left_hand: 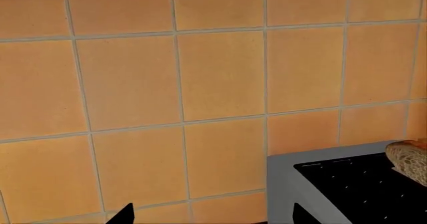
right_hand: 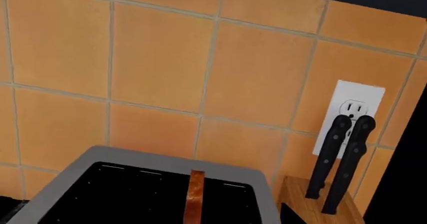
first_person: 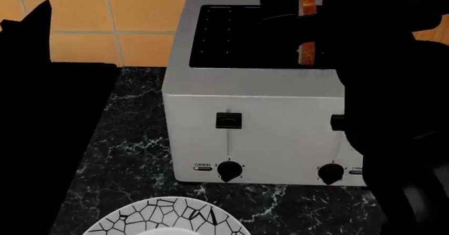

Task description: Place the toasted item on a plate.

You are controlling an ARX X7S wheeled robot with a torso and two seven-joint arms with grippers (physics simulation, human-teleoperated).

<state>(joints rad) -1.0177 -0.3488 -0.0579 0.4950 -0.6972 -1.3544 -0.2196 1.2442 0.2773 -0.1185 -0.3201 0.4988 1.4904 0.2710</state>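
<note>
Currently the bread (first_person: pixel 306 27) stands upright in the toaster (first_person: pixel 259 95) slot, its crust poking up where the right end effector (first_person: pixel 298 6) hovers; whether those fingers grip it, I cannot tell. Near the front surface edge, the plate (first_person: pixel 165 217) waits. Left end effector (left_hand: pixel 210 215) looks wide, idle.
</note>
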